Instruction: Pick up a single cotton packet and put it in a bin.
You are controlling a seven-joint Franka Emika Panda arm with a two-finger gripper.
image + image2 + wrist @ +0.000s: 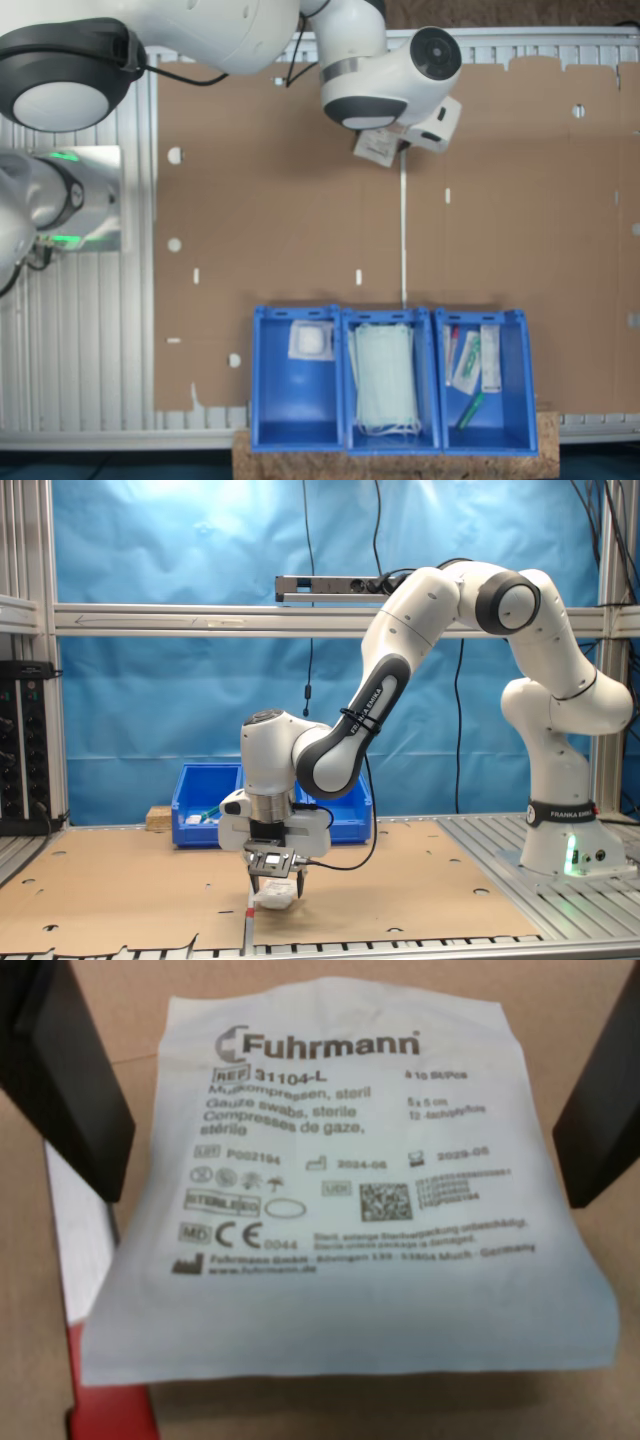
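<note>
Grasp step in hand: fingers (75, 1080) spread wide either side of the cotton packet (350, 1190), not yet closed on it, gripper (276, 882) low over the bench (120, 880). Packet (378, 148) lying flat on the cardboard at upper centre of the first exterior view, well apart from the three blue bins (296, 420) at lower centre. Next, probably: closing on the packet, lifting clear, carrying across to a bin.
</note>
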